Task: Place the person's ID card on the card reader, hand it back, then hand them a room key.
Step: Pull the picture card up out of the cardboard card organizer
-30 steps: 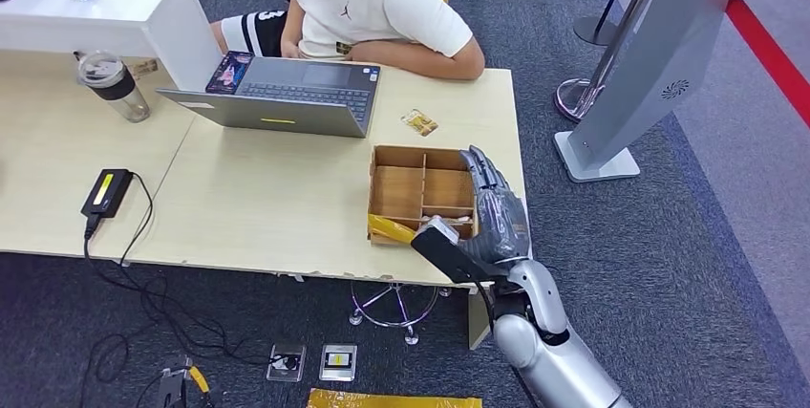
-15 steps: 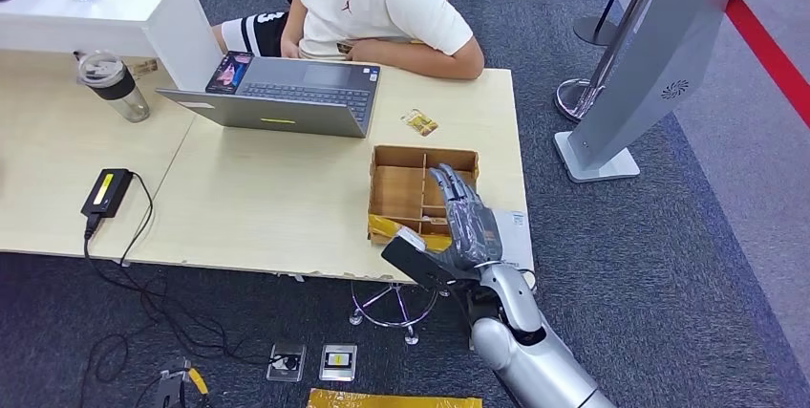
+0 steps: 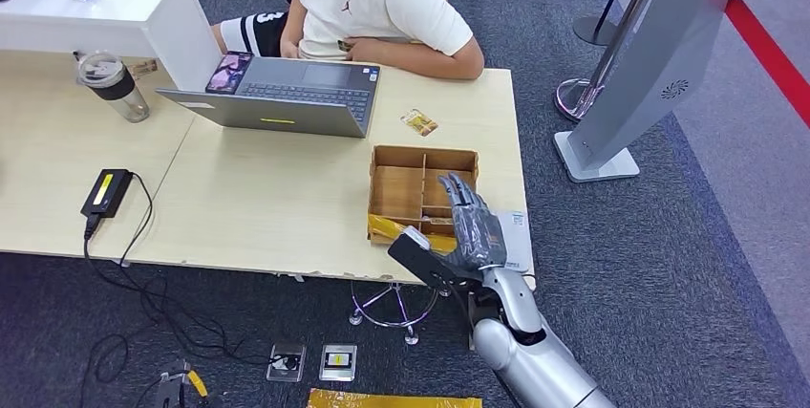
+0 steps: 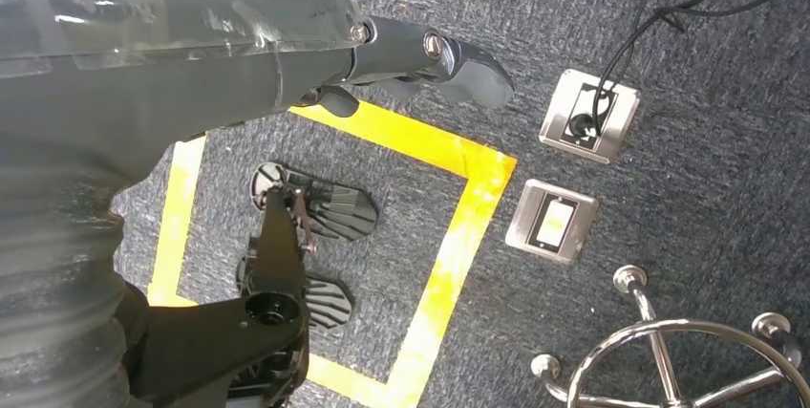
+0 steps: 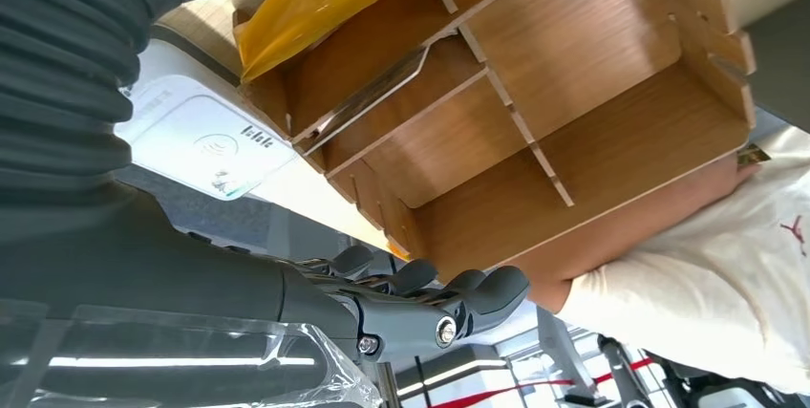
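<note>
- Hovering over the divided wooden tray [image 3: 421, 157]: right hand [image 3: 470, 226], fingers apart, nothing held.
- Card reader [image 5: 196, 138]: just beside tray.
- Small card [image 3: 419, 122]: on surface [image 3: 258, 207] beyond tray, toward person [image 3: 374, 2]; judged not yet fetched.
- Next: card to be reached.

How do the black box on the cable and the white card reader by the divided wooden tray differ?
The black box on the cable is dark, lies far left on the table and has a cord attached. The white card reader is pale, sits at the right edge beside the divided wooden tray, partly behind the right robot hand. Both lie flat.
</note>
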Robot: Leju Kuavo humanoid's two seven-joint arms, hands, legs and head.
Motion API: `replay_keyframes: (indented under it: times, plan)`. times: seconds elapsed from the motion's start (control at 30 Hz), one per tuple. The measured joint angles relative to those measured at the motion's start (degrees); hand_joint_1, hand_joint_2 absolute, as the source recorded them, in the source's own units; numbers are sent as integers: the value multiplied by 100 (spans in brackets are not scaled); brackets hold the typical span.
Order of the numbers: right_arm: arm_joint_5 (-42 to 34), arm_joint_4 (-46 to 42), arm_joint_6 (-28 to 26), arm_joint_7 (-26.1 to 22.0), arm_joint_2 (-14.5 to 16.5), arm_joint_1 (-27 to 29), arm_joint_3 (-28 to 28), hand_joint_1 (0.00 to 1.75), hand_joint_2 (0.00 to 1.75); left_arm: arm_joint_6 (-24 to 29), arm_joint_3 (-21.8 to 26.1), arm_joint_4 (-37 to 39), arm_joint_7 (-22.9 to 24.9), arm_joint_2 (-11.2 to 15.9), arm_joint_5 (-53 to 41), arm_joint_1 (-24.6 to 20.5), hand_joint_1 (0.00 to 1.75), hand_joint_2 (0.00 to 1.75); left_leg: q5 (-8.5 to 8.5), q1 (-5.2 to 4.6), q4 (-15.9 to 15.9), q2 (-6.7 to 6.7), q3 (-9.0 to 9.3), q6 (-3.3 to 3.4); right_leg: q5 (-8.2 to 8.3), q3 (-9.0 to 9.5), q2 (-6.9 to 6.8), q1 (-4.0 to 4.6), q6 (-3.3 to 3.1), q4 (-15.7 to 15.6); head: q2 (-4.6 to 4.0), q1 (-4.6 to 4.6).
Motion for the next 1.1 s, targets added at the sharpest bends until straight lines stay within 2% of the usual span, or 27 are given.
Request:
replay_keyframes:
  times: [0.1,0.23,0.77,0.87,1.1]
  plan:
    - [-19,44,-25,26,-17,0,-13,26,175,22,0,0,0,0,11,6,0,175,0,0,0,0,0,0,0,0,0,0,0,0,0,0]
    - [-27,73,-52,30,-50,0,-23,46,175,56,1,0,-1,1,46,26,0,175,0,0,0,0,0,0,0,0,1,0,0,0,0,0]
    - [-8,123,-99,-68,-83,-5,-18,51,175,70,3,0,-44,0,62,61,0,175,0,0,0,0,0,0,0,0,0,0,0,0,0,0]
    - [22,125,-90,-72,-83,-5,-11,58,175,70,3,0,-44,0,57,61,0,175,0,0,0,0,0,0,0,0,0,0,0,0,0,0]
    - [145,182,-33,-72,-78,-10,-2,54,175,76,4,0,-44,0,63,60,0,175,0,0,0,0,0,0,0,1,0,0,0,0,0,0]
